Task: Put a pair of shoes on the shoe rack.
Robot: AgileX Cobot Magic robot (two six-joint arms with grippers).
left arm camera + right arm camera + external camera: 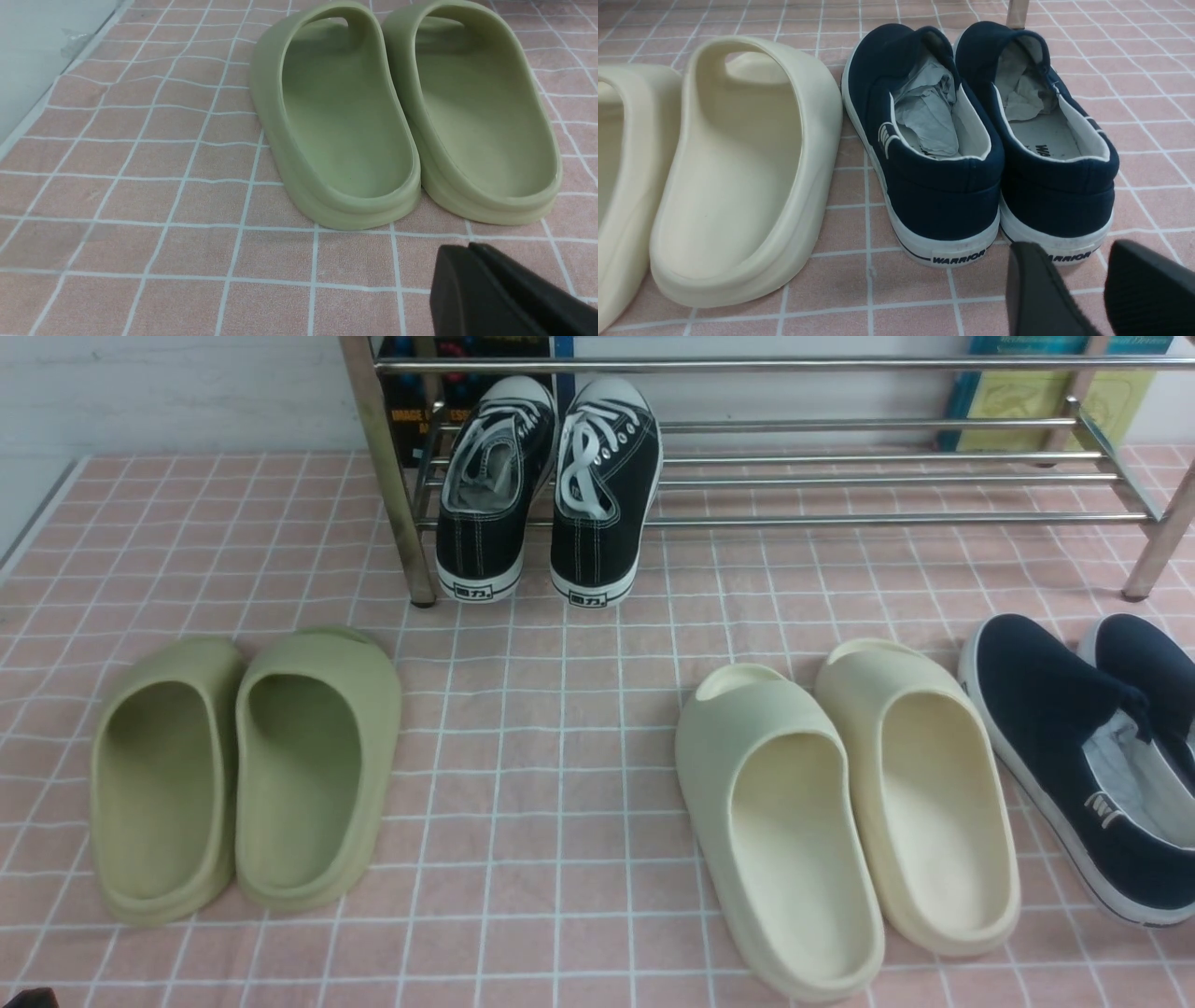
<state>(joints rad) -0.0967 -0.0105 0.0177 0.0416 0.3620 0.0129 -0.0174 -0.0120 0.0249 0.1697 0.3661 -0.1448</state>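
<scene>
The two black canvas sneakers, left (485,495) and right (602,495), lie side by side at the left end of the chrome shoe rack (887,481). Their toes point away from me. Their heels reach over the front bar, down near the cloth. Only the tip of my left gripper shows in the front view, at the bottom left corner. In the left wrist view my left gripper (469,246) is shut and empty, low over the cloth in front of the green slides (355,116). In the right wrist view my right gripper (1073,254) is open and empty, just behind the heel of a navy slip-on (1057,140).
Green foam slides (247,765) lie front left. Cream slides (840,803) lie front right, also in the right wrist view (738,163). Navy slip-ons (1074,747) lie far right. The rack's legs (397,523) stand on the pink checked cloth. A wall edge runs along the left.
</scene>
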